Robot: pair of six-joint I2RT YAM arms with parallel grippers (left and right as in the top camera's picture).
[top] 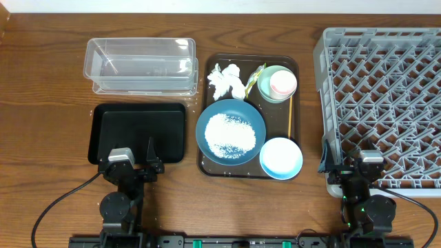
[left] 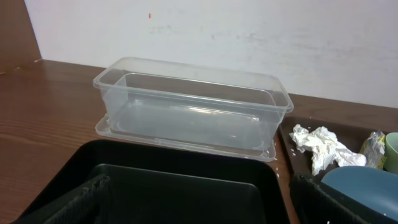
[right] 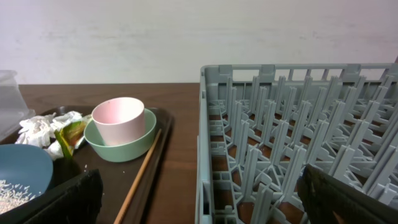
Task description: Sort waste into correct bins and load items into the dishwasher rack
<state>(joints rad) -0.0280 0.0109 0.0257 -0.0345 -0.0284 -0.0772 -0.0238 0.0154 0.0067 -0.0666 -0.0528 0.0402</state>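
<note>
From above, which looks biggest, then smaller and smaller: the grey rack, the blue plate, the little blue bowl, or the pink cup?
1. grey rack, biggest, even though the picture's edge cuts it off
2. blue plate
3. little blue bowl
4. pink cup, smallest

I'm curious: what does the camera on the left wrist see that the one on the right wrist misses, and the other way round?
Left wrist only: the black tray, and the clear tub seen whole. Right wrist only: the grey rack, the pink cup, the chopstick and the rice on the plate. Both: the crumpled tissue, the green-yellow wrapper, the blue plate, the mint-green bowl (only its edge in the left view) and the brown serving tray beneath them.
</note>
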